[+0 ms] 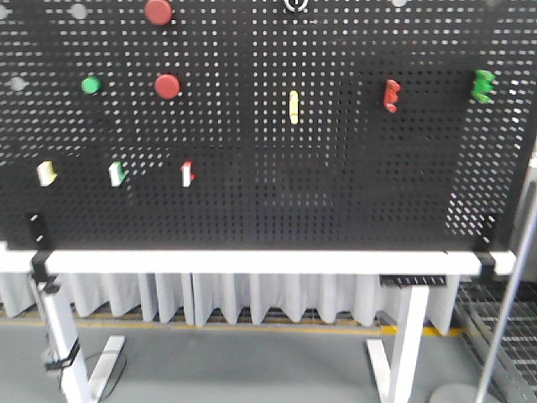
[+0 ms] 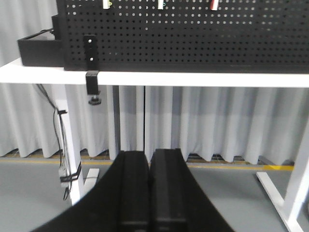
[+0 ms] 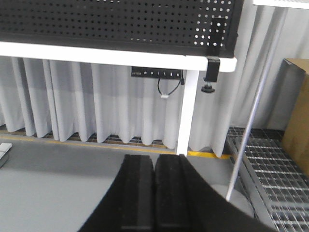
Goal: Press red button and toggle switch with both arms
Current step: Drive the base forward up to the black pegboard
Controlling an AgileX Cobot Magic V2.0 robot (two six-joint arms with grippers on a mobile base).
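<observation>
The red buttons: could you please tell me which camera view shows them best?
The exterior front-facing view. It shows the upper red button and the lower red button on the pegboard, upper left. Both wrist views catch only the pegboard's lower strip, so neither shows a button.

The board (image 1: 252,201) is black perforated sheet, matt, seemingly painted metal. At ten o'clock on it the red button (image 1: 167,86) looks like dull matt plastic. The other red button (image 1: 158,11), at eleven o'clock, has the same flat finish. At twelve o'clock the toggle switch (image 1: 294,4) has a pale ring with a metallic gleam. The bench (image 1: 252,262) top is smooth, semi-matt white, and a pleated white cloth curtain (image 1: 277,298) hangs beneath. The left tool (image 2: 150,159) and right tool (image 3: 154,162) are matt black, plastic or rubber by the look. At three o'clock in the right wrist view are a metal floor grating (image 3: 275,164) and a brown cardboard box (image 3: 297,111).
</observation>
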